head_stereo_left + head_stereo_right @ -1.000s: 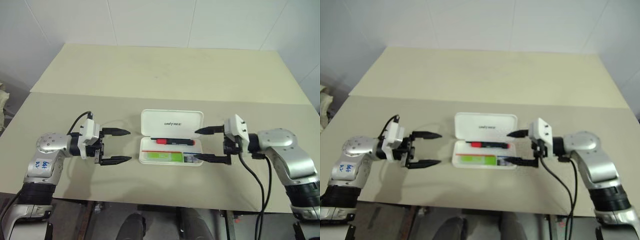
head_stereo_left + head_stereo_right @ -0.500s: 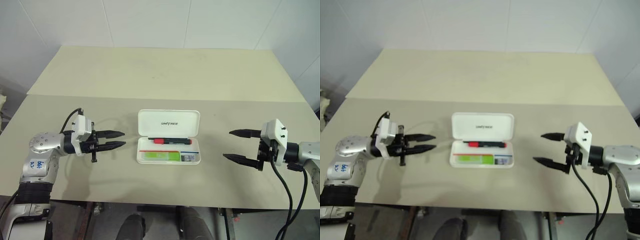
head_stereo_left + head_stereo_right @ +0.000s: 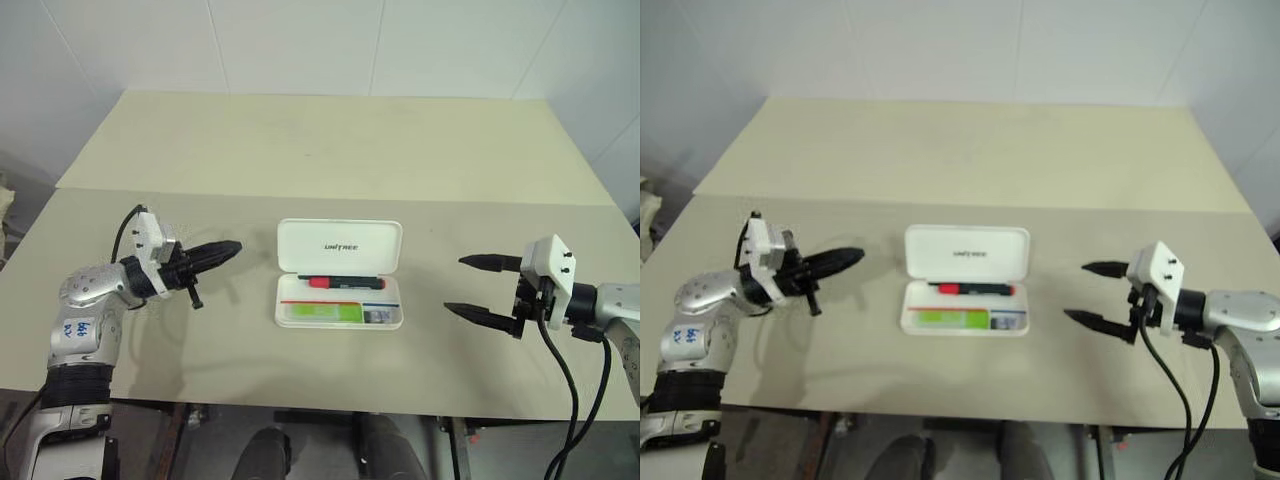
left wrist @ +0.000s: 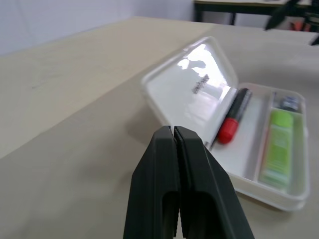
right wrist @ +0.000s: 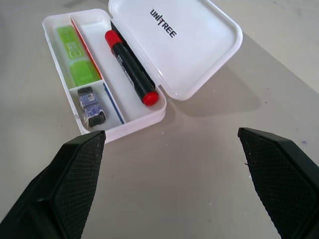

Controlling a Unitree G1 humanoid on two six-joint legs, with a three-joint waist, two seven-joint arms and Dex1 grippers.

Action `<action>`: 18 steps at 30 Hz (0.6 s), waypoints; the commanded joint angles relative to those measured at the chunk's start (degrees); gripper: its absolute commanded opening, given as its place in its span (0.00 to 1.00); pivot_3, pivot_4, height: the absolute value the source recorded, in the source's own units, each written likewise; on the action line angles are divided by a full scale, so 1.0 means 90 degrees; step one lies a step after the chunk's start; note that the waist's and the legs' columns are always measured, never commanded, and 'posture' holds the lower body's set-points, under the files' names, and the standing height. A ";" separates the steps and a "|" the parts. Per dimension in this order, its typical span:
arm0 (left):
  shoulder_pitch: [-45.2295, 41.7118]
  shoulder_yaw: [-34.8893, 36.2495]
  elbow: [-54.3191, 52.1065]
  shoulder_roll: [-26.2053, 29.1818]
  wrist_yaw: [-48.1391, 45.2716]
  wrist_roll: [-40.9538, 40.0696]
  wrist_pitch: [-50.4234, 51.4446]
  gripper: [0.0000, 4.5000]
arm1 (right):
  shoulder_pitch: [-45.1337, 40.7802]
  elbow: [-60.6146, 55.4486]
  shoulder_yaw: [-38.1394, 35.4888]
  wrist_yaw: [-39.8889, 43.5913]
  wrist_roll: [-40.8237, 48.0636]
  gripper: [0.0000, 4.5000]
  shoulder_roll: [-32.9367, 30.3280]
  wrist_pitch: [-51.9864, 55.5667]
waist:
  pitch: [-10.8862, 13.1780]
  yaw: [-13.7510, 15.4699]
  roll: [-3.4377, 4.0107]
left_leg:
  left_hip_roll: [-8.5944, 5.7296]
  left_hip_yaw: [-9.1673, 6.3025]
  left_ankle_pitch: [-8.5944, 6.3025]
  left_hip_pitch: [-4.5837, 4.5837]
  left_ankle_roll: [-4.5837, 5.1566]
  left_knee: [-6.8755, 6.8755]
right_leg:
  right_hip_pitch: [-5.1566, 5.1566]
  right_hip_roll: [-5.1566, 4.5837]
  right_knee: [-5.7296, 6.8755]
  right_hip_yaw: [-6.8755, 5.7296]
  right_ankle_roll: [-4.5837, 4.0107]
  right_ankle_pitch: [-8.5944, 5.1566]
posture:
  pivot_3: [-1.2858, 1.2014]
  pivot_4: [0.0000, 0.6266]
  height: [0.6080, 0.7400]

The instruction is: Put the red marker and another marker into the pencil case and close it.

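My left gripper (image 3: pixel 228 249) is extended roughly level over the table (image 3: pixel 330 150), pointing toward the pencil case (image 3: pixel 339 286) from its left side and standing apart from it. Its two fingers are pressed flat together with nothing between them. My right gripper (image 3: pixel 472 286) is held out on the opposite side of the case, well apart from it, pointing back toward it. Its jaws are spread wide and empty, one finger above the other in the head view.

Count: one pencil case, lid raised and leaning back, lettering facing me. One red marker (image 5: pixel 129 65) lies in the long compartment next to the hinge, red cap toward my left side. One green highlighter (image 5: pixel 72 56) lies in the front compartment, parallel to the marker. One thin red-and-blue divider strip (image 5: pixel 94 72) runs between the compartments. One small dark item (image 5: pixel 91 105) sits in the short end compartment nearest my right gripper.

Limits of view: I cannot identify the small dark item; it shows only as a dark block with bluish marks. In the left wrist view my closed fingers cover the near corner of the case. In the right wrist view both fingers are cut off behind their tips by the frame edge. My right forearm runs out of the head views.
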 commanded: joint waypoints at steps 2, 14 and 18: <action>-0.0446 0.0443 0.0163 -0.0080 0.0853 -0.0215 0.0625 0.00 | -0.0057 -0.0429 -0.0344 -0.0191 0.0344 1.00 -0.0049 0.0167 | 0.0002 0.0004 -0.0003 | 0.0000 -0.0004 0.0000 -0.0001 -0.0001 0.0000 | 0.0000 0.0001 0.0001 -0.0003 0.0000 0.0000 | 0.52 0.24 1.00; -0.1299 -0.0682 0.1113 -0.0575 0.0887 0.0703 0.0654 0.00 | -0.0398 -0.1619 -0.0450 -0.0658 0.1842 1.00 0.0063 0.1371 | 0.0002 0.0031 -0.0004 | -0.0004 -0.0007 0.0000 -0.0007 -0.0002 0.0000 | 0.0000 -0.0001 -0.0007 -0.0007 0.0003 0.0001 | 0.52 0.24 1.00; -0.1546 -0.0880 0.1343 -0.0784 0.0682 0.0747 0.0694 0.00 | -0.0479 -0.1780 -0.0375 -0.0733 0.1953 1.00 0.0124 0.1416 | 0.0002 0.0061 -0.0006 | -0.0005 -0.0007 0.0000 -0.0010 -0.0002 -0.0002 | 0.0000 -0.0001 -0.0016 -0.0007 0.0004 0.0002 | 0.52 0.24 1.00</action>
